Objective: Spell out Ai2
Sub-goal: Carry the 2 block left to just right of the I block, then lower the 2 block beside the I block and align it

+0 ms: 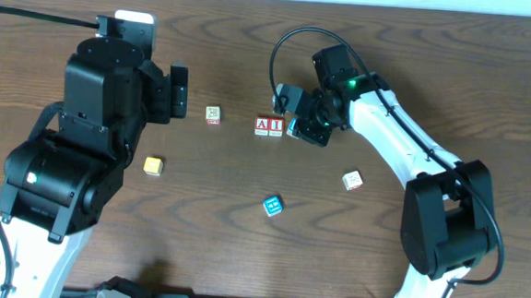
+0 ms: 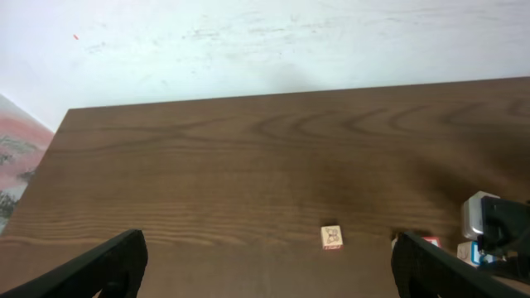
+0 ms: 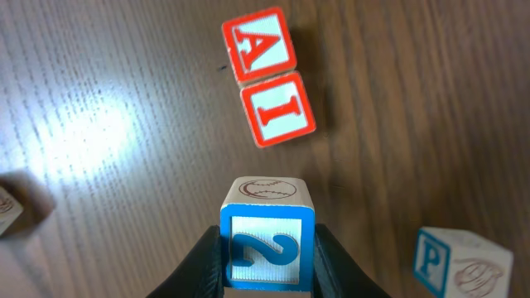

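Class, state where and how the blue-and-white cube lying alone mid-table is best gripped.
Come from straight above and pinch the blue-and-white cube across two opposite flat sides, with the wrist turned to match its skewed pose. All its sides stand free.

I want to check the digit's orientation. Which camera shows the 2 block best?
The right wrist view: the 2 block sits close up, digit facing the camera, clamped by the right gripper. Overhead shows only a blue sliver beside that gripper; in the left wrist view it cannot be made out.
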Robot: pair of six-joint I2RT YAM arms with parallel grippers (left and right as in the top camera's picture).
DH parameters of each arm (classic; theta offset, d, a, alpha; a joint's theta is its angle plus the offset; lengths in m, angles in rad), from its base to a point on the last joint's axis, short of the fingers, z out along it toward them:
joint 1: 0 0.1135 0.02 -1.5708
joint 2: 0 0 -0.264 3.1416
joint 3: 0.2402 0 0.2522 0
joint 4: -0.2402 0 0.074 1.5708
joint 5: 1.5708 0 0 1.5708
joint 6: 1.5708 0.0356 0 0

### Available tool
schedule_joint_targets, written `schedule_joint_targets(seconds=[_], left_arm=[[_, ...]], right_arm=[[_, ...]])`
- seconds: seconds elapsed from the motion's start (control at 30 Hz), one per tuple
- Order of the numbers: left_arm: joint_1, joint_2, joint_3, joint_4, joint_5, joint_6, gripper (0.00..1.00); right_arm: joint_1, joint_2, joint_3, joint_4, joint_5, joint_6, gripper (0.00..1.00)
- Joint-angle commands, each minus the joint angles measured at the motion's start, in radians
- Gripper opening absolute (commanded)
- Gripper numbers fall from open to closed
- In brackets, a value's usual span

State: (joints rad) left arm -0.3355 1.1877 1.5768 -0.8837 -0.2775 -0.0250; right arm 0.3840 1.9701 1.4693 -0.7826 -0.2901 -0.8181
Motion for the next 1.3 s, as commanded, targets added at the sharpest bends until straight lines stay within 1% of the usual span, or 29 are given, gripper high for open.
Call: schedule_joint_targets(seconds=[0.0, 0.27, 1.27], left_arm=[[0.003, 0.003, -0.003, 0.001, -0.029, 0.011, 0.96], [0.003, 0.003, -0.003, 0.005, -0.029, 0.011, 0.95], [0.003, 0.003, -0.003, 0.011, -0.029, 0.011, 0.95]], right_arm=[[0.006, 0.012, 0.014, 0.017, 0.000, -0.029, 0.01], [0.006, 0.052, 0.014, 0.039, 0.012, -0.055, 0.01], [0.008, 0.119, 0.014, 0.097, 0.013, -0.053, 0.01]])
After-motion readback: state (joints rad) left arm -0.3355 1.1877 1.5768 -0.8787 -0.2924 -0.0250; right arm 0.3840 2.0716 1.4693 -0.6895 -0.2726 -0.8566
